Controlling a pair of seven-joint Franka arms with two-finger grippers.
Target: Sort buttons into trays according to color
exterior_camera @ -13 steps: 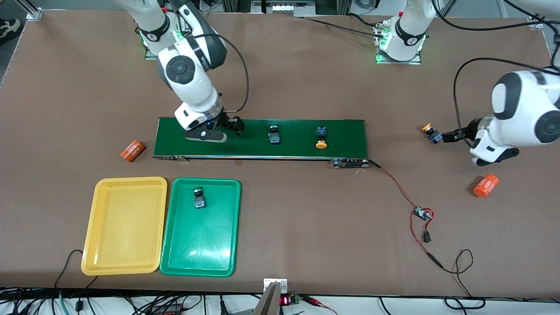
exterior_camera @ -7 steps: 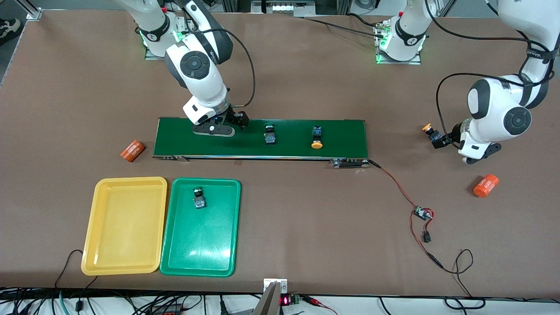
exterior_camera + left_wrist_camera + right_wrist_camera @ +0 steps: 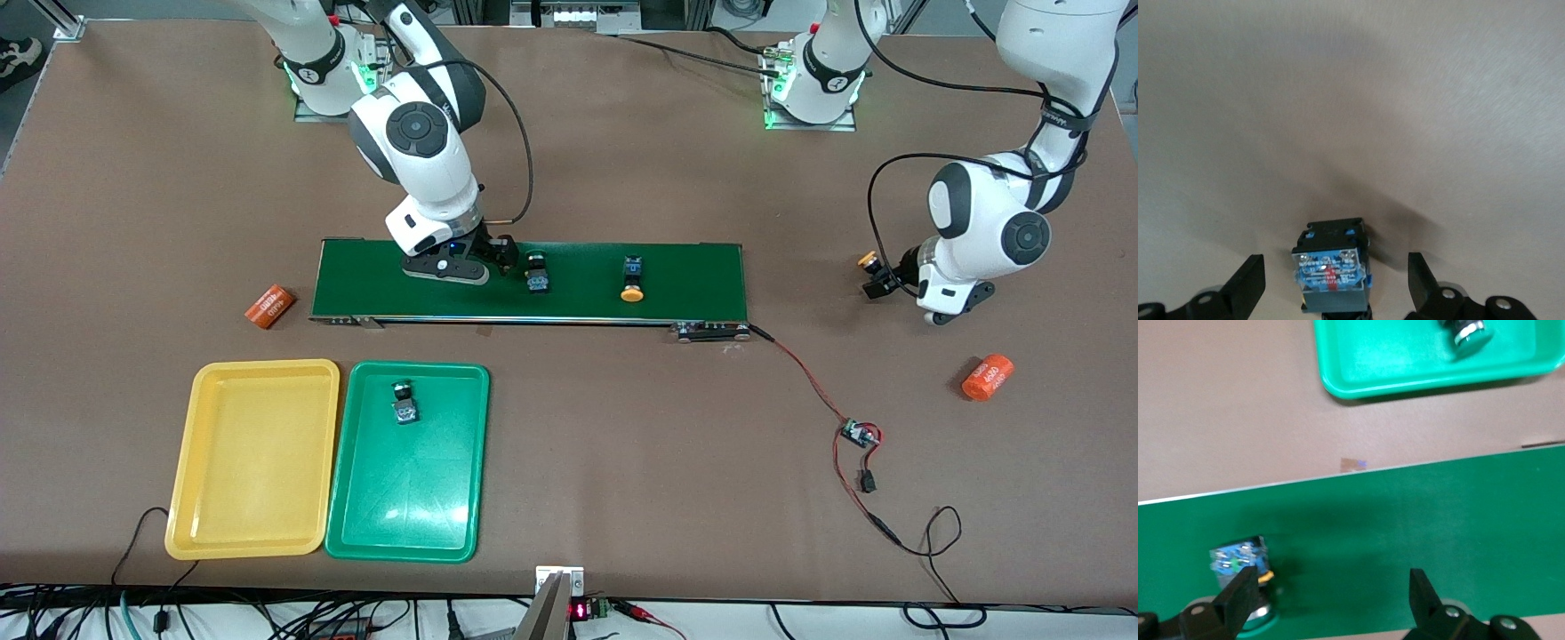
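A green-capped button [image 3: 536, 271] and a yellow-capped button [image 3: 632, 280] lie on the dark-green conveyor belt [image 3: 693, 276]. My right gripper [image 3: 502, 256] is open well above the belt, near the green-capped button [image 3: 1238, 563], which sits by one finger [image 3: 1238, 600], outside the gap. Another yellow-capped button [image 3: 869, 263] lies on the table toward the left arm's end. My left gripper [image 3: 882, 283] is open with that button's blue body [image 3: 1331, 270] between its fingers, apart from both. A green-capped button [image 3: 404, 402] lies in the green tray [image 3: 427, 516]. The yellow tray [image 3: 253, 462] holds nothing.
Two orange cylinders lie on the table, one [image 3: 269, 306] off the belt's end by the right arm, one [image 3: 987, 377] nearer the camera than my left gripper. A red-black cable with a small board [image 3: 858, 434] runs from the belt's other end. The green tray's rim [image 3: 1418, 383] shows in the right wrist view.
My right gripper slid along above the belt toward the green-capped button. Both belt buttons drifted toward the right arm's end. My left arm swung in and its gripper closed in around the yellow-capped button.
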